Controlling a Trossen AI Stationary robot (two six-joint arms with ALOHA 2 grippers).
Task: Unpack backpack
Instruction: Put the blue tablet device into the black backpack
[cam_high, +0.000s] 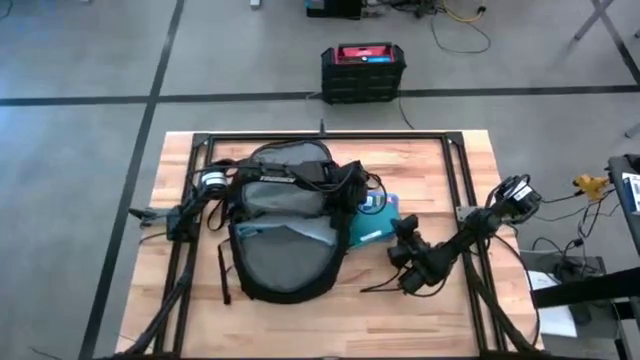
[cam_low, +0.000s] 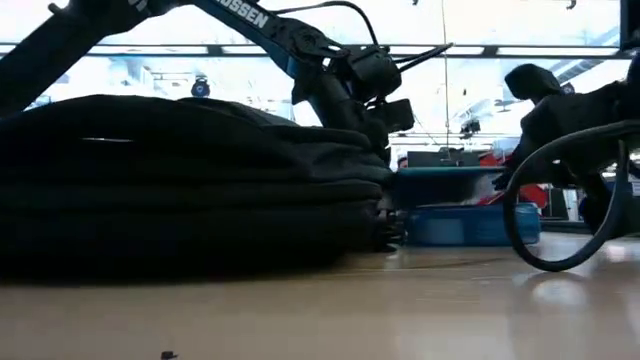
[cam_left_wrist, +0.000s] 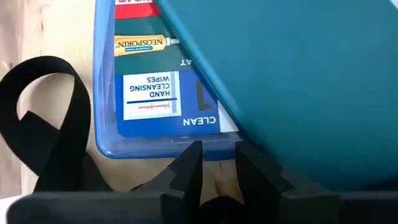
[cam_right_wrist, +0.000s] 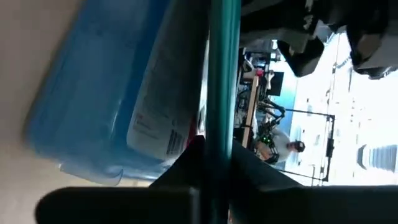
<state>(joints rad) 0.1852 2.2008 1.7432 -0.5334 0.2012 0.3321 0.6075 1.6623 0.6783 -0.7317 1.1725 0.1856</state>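
Note:
The black backpack (cam_high: 285, 235) lies flat in the middle of the table with its grey lining showing; in the low view it is the dark mass (cam_low: 180, 180) on the left. Right of it stands a clear blue plastic box (cam_high: 362, 236) (cam_left_wrist: 155, 99) of first-aid items. A flat teal thing (cam_high: 385, 215) (cam_low: 450, 175) hangs about level over the box. My right gripper (cam_high: 396, 232) is shut on it. My left gripper (cam_high: 366, 202) (cam_left_wrist: 217, 174) reaches over the backpack's top and stands open just short of the box's wall, with nothing between its fingers. My right gripper pinches the teal thing's thin edge (cam_right_wrist: 222, 124) between its two fingers. The fingers come about level from the table's near right. The thing lies roughly flat over the blue box (cam_right_wrist: 112, 106); I cannot tell whether it touches the box.
A loose black strap loop (cam_left_wrist: 50, 112) lies beside the box, and another strap (cam_high: 224, 272) trails at the backpack's left. Black frame rails (cam_high: 462, 180) run along the table's sides. A black box with a red top (cam_high: 363, 70) stands on the floor past the far edge.

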